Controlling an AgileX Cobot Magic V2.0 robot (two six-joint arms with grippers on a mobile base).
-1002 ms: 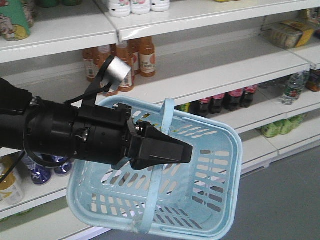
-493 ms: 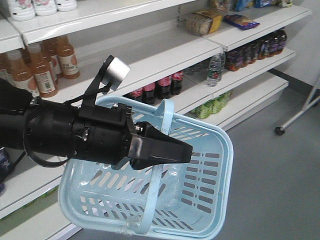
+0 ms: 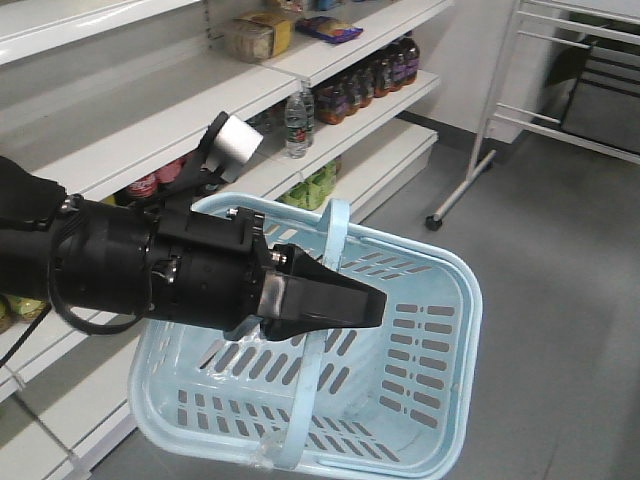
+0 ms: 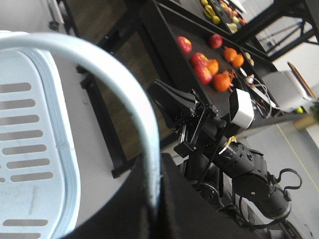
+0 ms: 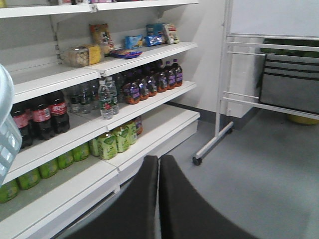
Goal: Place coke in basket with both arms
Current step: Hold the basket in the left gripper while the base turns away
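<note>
**Basket** (image 3: 476, 310): light blue moulded plastic, rectangular with rounded corners, rows of slanted slots in the walls and a smooth rim. It fills the lower centre of the front view, hanging tilted above the grey floor (image 3: 570, 260). A slotted corner shows at the left edge of the right wrist view.

**Handle** (image 3: 336, 225): a thin, flat blue strap that arcs up over the basket's middle.

**Left gripper** (image 4: 155, 172): black, matte and wedge-shaped, on a thick cylindrical arm that enters from the left of the front view. Its fingers are clamped on the handle, which runs between them at the bottom centre of the left wrist view.

**Silver block** (image 3: 238, 140): boxy and brushed, with rounded corners, on a black bracket above the arm.

**Right gripper** (image 5: 158, 162): two dark, smooth fingers at the bottom centre of its own view, pressed together with only a hairline seam and nothing between them.

**Shelves** (image 5: 60, 82): white flat boards in tiers across the left half of the right wrist view.
- Cola bottles (image 5: 42, 117): dark, with red label bands, at left.
- Water bottle (image 5: 105, 102): clear, at centre.
- Green packs (image 5: 107, 144): on the shelf below.

**Rack** (image 3: 500, 110): white tubular frame on a caster, at upper right of the front view.
</note>
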